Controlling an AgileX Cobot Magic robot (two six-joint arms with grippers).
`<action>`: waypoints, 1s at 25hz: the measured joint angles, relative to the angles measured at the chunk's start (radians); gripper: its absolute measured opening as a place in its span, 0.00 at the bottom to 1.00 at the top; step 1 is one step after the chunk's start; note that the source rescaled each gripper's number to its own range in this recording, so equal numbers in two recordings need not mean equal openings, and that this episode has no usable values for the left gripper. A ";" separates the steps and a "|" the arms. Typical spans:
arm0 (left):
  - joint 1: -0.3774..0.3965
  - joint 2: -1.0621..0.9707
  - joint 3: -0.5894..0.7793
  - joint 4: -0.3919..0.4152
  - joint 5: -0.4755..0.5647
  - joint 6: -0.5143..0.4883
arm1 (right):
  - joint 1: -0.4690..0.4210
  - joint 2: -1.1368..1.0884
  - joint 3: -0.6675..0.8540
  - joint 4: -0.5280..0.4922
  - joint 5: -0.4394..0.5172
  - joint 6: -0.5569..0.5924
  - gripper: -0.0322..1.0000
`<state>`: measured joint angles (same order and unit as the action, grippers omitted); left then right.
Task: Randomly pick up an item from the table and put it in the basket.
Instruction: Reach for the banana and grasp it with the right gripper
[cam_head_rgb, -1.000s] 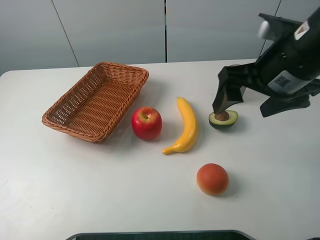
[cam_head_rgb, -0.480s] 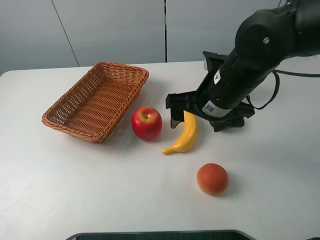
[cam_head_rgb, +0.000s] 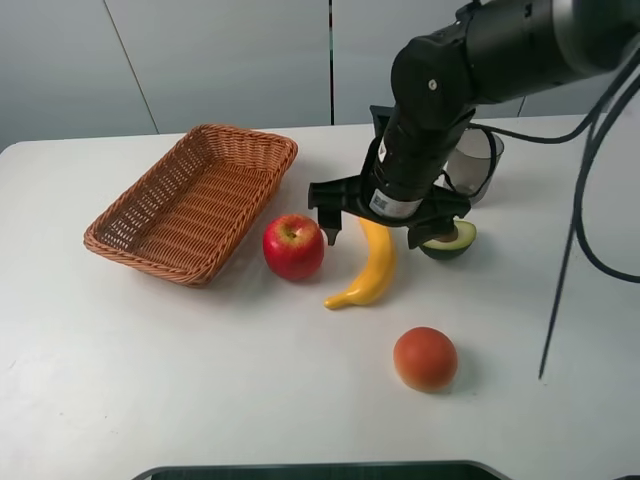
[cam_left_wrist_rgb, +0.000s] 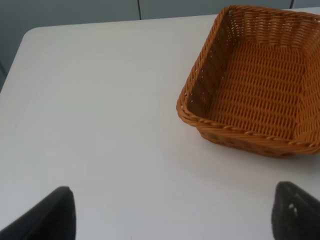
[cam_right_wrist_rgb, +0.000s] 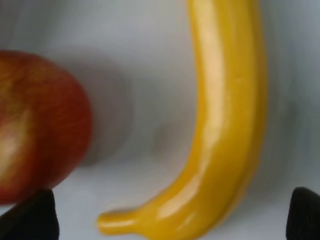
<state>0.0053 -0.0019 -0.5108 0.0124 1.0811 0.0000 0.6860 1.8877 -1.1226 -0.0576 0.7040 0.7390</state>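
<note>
Jaws spread wide and gripping nothing, the right gripper (cam_head_rgb: 372, 238) hung over the far end of the banana (cam_head_rgb: 375, 268), one finger (cam_head_rgb: 328, 215) down on the apple's side and the other on the side of the avocado half (cam_head_rgb: 452, 241). Its wrist camera caught the yellow fruit running between the two dark fingertips, neither of them touching it. The banana lay flat on the white table (cam_head_rgb: 200, 380), stem end toward the near edge, just beside the red apple (cam_head_rgb: 293, 246) but apart from it. A round orange-red fruit (cam_head_rgb: 425, 357) sat nearer the front edge, and a grey translucent cup (cam_head_rgb: 478, 165) stood behind the arm. The wicker basket (cam_head_rgb: 130, 248) rested to the left of the apple, close by it. The left gripper (cam_left_wrist_rgb: 172, 220) was likewise wide open with nothing between its fingertips, poised over bare tabletop short of the basket; the high camera did not show it.
</note>
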 joint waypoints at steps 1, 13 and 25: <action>0.000 0.000 0.000 0.000 0.000 0.000 | 0.000 0.013 -0.015 -0.017 0.015 0.021 0.97; 0.000 0.000 0.000 0.000 0.000 0.000 | 0.000 0.103 -0.032 -0.072 -0.016 0.199 0.92; 0.000 0.000 0.000 0.000 0.000 0.000 | 0.000 0.178 -0.034 -0.098 -0.053 0.234 0.91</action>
<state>0.0053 -0.0019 -0.5108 0.0124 1.0811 0.0000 0.6860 2.0661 -1.1564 -0.1556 0.6506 0.9733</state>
